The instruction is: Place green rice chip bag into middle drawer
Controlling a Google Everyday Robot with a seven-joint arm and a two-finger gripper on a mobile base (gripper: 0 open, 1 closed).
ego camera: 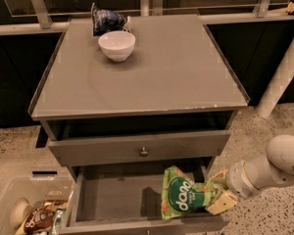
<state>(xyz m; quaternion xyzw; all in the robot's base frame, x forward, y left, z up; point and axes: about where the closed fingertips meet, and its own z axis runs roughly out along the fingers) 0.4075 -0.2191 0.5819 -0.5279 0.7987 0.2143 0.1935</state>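
The green rice chip bag (183, 195) is bright green with a dark round logo and white lettering. It hangs low inside the right part of the open middle drawer (112, 199), just above its flat grey floor. My gripper (216, 193) reaches in from the right and is shut on the bag's right end. One cream finger (221, 202) shows below the bag's edge and the other above it.
The grey cabinet top (142, 65) holds a white bowl (116, 45) and a dark blue snack bag (106, 19) at the back left. The top drawer with a round knob (144, 152) is shut. A bin with brown snack packets (36, 218) stands at lower left. A white pole (280, 80) stands at right.
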